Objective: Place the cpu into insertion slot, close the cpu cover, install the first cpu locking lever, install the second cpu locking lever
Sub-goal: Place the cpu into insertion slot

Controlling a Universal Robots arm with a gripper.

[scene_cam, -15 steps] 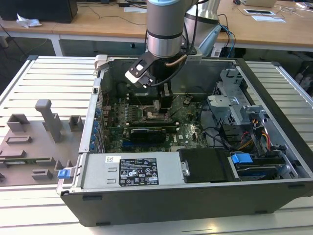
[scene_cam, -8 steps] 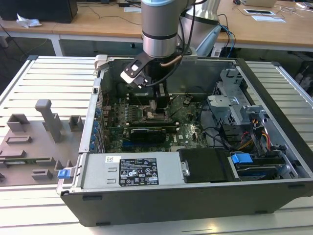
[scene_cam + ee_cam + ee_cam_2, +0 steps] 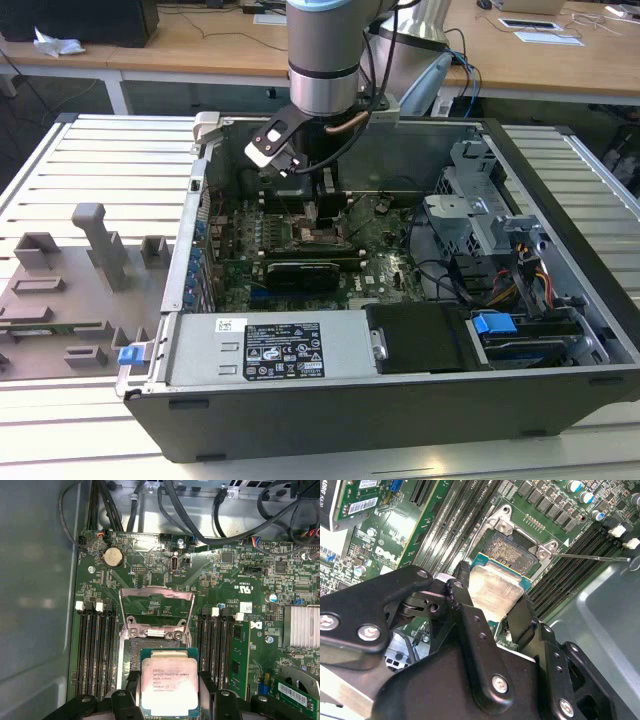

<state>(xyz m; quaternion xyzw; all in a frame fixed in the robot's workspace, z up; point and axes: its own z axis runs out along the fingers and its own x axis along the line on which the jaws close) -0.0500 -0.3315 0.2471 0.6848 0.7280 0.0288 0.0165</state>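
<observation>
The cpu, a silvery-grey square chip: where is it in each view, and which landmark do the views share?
Exterior view: too small to tell, under the gripper.
Second wrist view: the cpu, between the black fingers.
First wrist view: the cpu, beside the metal-rimmed square insertion slot.
Shared landmark: the insertion slot.

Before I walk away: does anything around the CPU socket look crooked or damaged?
Nothing looks damaged. The cpu, held in the gripper, is offset from the insertion slot, not seated; the cpu cover stands open.
</observation>
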